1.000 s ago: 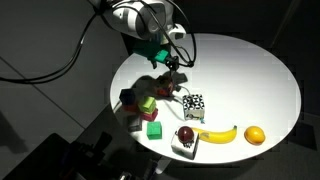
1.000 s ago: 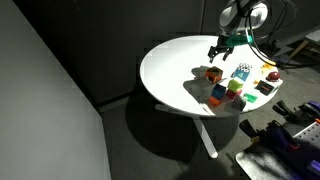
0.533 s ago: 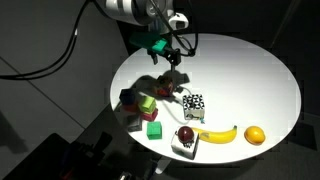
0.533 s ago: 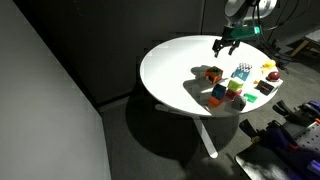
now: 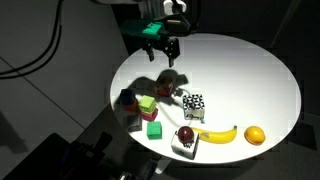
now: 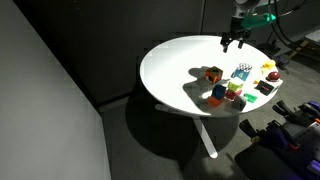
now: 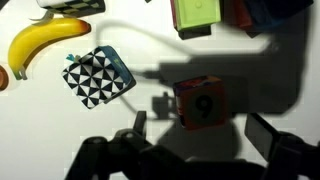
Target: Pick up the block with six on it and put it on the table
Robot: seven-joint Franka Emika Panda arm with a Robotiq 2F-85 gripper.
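Hovering high over the far edge of the bench (image 5: 250,70) in an exterior view, the end effector (image 5: 162,45) hangs with its jaws spread and nothing between them. Below it the block with six (image 5: 168,88) rests on bare white surface, a little in from the edge where the other toys crowd together. The black-and-white patterned cube (image 5: 194,104) is its nearest neighbour, and the banana (image 5: 218,134) lies closer to the rim.

From the opposite side, the end effector (image 6: 235,40) again sits well above the bench (image 6: 170,60). The block with six (image 6: 213,74) stands alone at the inner side of the cluster.

In the wrist view the end effector (image 7: 200,135) is wide open, straddling the line down to the block with six (image 7: 200,103). The block's orange numbered face is up, flat on the bench (image 7: 40,120), with the patterned cube (image 7: 97,77) and banana (image 7: 45,42) apart to one side and a green cube (image 7: 197,12) beyond. With the block standing free on open surface, the placing looks done, and the height likely keeps the fingers clear of it.
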